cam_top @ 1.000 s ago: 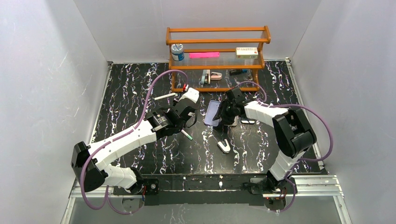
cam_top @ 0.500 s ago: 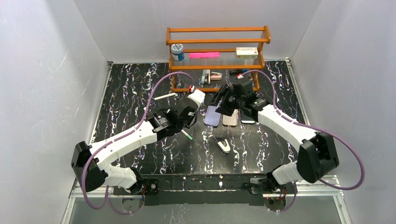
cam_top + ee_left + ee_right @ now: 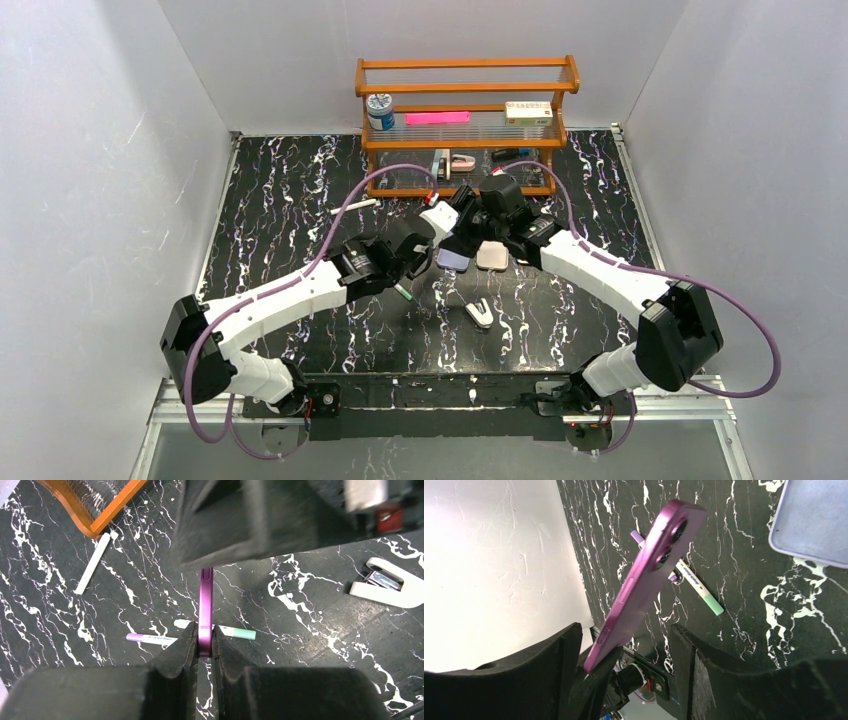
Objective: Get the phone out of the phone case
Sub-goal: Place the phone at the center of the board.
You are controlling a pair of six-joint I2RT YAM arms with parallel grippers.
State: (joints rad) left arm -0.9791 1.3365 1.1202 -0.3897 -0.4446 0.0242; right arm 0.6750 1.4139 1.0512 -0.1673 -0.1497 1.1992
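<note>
A magenta phone in its case [image 3: 205, 600] is held edge-up above the table. My left gripper [image 3: 205, 647] is shut on its lower end. In the right wrist view the phone [image 3: 649, 575] shows its camera cutout and side buttons. My right gripper [image 3: 626, 630] is open, one finger on each side of the phone, which lies close to the left finger [image 3: 559, 665]. In the top view the left gripper [image 3: 430, 224] and the right gripper [image 3: 466, 214] meet in front of the rack.
A lavender phone [image 3: 455, 260] and a beige phone [image 3: 490, 257] lie flat below the grippers. A white stapler [image 3: 480, 313], two markers [image 3: 235, 632] and a white stick [image 3: 355, 206] lie on the black marble table. A wooden rack [image 3: 465, 120] stands behind.
My right gripper has left the phones on the table and swung left around the magenta phone. My left arm has moved right with that phone.
</note>
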